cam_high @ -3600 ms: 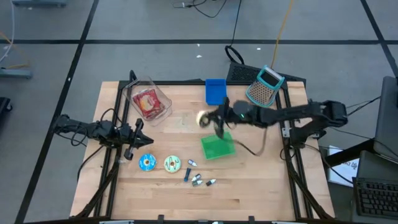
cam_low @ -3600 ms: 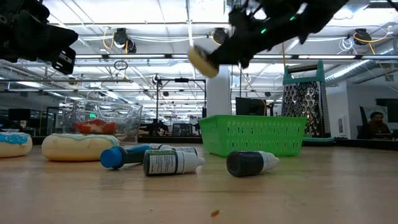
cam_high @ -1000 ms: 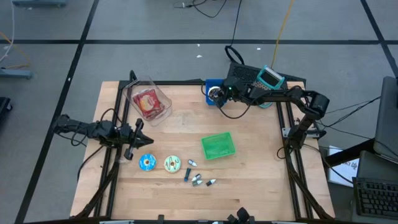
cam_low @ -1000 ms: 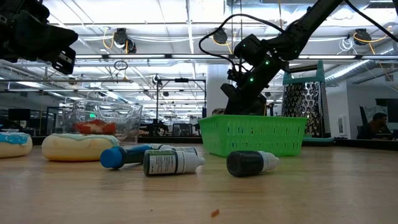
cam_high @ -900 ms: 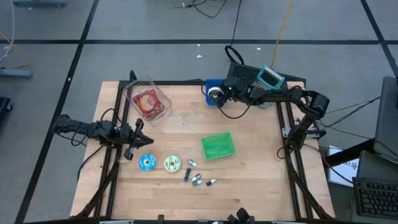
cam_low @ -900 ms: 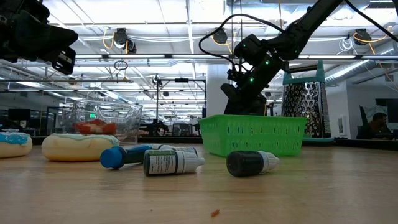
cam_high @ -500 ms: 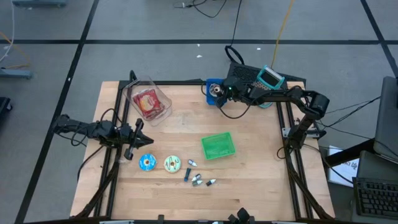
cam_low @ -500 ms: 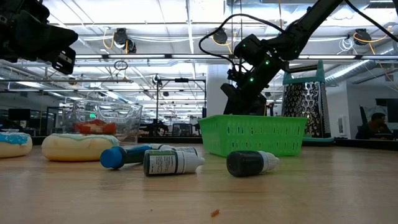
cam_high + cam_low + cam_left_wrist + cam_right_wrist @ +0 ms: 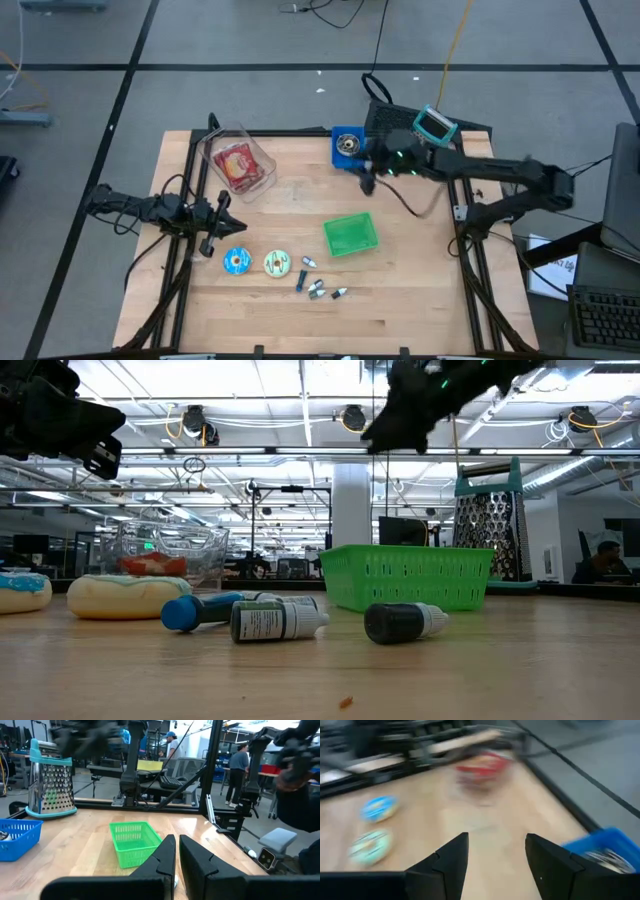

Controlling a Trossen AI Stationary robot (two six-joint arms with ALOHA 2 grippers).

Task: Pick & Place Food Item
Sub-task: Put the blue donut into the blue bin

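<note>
High view: right gripper (image 9: 366,180) gaping, empty, pulled back from blue basket (image 9: 347,147); food item (image 9: 349,145) now inside.

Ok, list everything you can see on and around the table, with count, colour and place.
Blue basket: one, blue, far edge of the table, a round item inside.
Green basket: one, green, table middle.
Clear container: one, transparent with red food, far left.
Doughnuts: two, blue-iced and pale-iced, near left.
Small bottles: several, dark and blue-capped, beside the doughnuts.
Grater: one, teal and metal, far right corner.
Left gripper: shut, at the left edge.
Right gripper: open, empty, near the blue basket.
</note>
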